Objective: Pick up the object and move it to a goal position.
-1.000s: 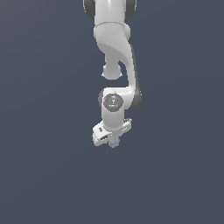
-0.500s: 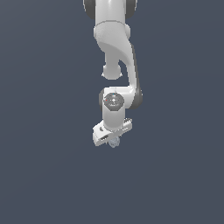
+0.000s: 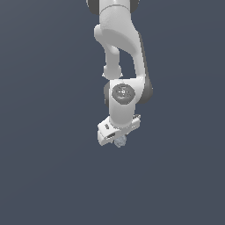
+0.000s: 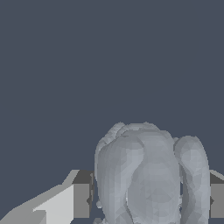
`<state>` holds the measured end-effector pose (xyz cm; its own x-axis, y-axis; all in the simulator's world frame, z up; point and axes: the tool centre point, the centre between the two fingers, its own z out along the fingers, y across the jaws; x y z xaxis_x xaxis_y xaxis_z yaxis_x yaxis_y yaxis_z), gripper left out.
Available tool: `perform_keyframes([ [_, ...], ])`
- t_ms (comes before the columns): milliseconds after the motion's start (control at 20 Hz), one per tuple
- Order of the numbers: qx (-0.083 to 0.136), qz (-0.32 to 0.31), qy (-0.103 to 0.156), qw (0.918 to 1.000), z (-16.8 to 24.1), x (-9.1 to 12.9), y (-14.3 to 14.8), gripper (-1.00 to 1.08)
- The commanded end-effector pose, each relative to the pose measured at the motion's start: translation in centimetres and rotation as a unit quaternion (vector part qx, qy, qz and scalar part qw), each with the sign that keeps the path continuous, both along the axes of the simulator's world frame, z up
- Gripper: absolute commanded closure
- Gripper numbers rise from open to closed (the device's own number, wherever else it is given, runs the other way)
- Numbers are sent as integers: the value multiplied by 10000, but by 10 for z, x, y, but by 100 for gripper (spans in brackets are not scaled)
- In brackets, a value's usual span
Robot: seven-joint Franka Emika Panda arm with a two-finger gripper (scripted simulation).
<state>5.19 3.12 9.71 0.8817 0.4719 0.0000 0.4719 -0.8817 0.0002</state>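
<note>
The object (image 3: 120, 141) is a tiny pale grey-blue lumpy thing that sits right under the white arm's hand in the exterior view. My gripper (image 3: 117, 139) is shut on it, and most of it is hidden by the hand. In the wrist view the object (image 4: 146, 175) fills the space between the two dark finger pads (image 4: 82, 200), which press on it from both sides. The arm hangs down from the top of the exterior view with the hand tilted.
A plain dark grey-blue surface (image 3: 48, 167) lies all around the arm. No other thing shows in either view.
The hand has risen slightly and shifted a little toward the exterior view's right with the object in it. The grip has not changed.
</note>
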Motion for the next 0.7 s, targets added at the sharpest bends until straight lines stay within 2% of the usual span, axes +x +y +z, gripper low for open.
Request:
perform_keyframes([
  [0, 1, 2, -4, 10000, 20, 6, 10, 108],
  [650, 1, 3, -2, 10000, 134, 41, 68, 108],
])
